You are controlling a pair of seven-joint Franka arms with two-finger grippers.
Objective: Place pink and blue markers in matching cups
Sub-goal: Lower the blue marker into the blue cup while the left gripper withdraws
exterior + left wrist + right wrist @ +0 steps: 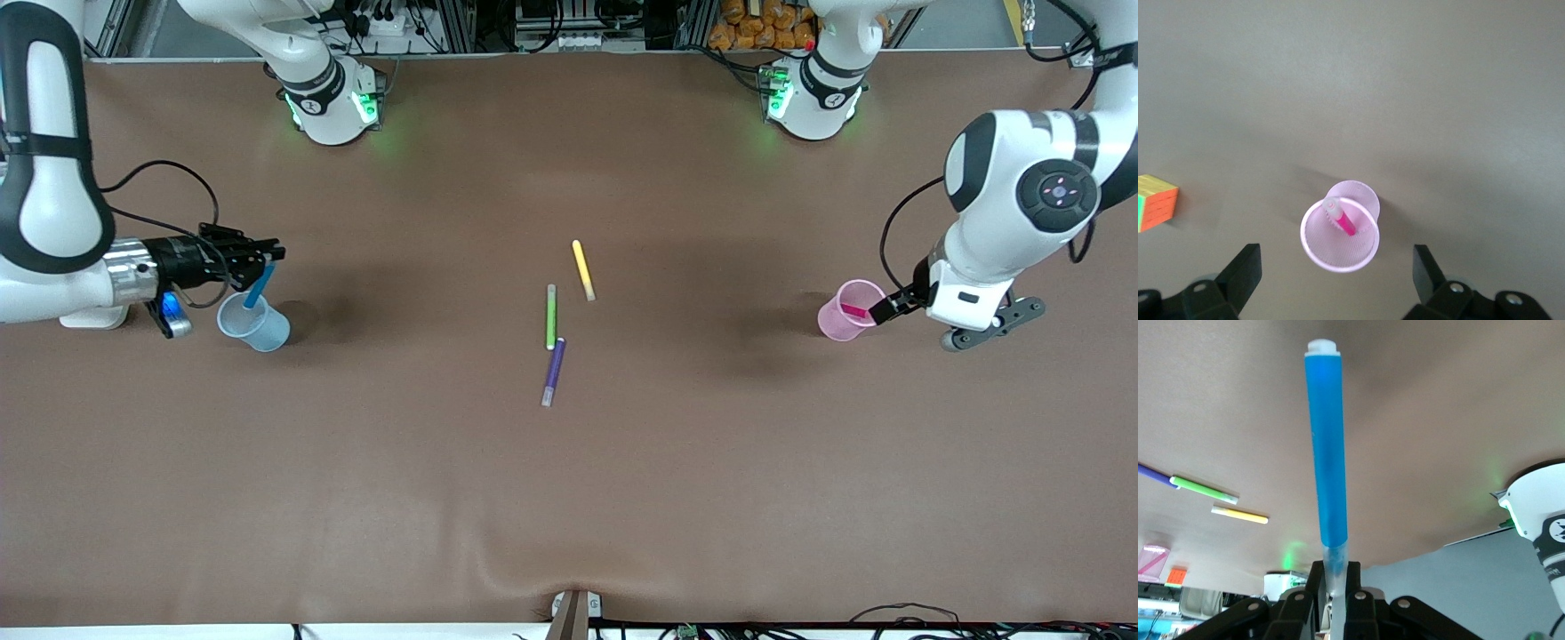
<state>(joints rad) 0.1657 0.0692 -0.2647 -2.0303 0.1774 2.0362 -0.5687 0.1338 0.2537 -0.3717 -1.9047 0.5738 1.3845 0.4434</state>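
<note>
A: What's at the right arm's end of the table?
B: The right gripper hangs over the blue cup, its jaws clamped on the pale end of the blue marker. The marker slants down with its lower end above the cup's mouth. The wrist view shows the fingers pinching the cap.

A: And mid-table?
B: Three loose pens lie flat there. The yellow pen lies nearest the robots' edge. The green pen comes next, and the purple pen lies nearest the front camera, its top end just beside the green one's lower end.

A: The left arm's end?
B: The pink cup stands upright with the pink marker leaning inside it. The left gripper is over the cup, jaws wide apart and touching nothing. A colour cube sits on the table near the cup.
</note>
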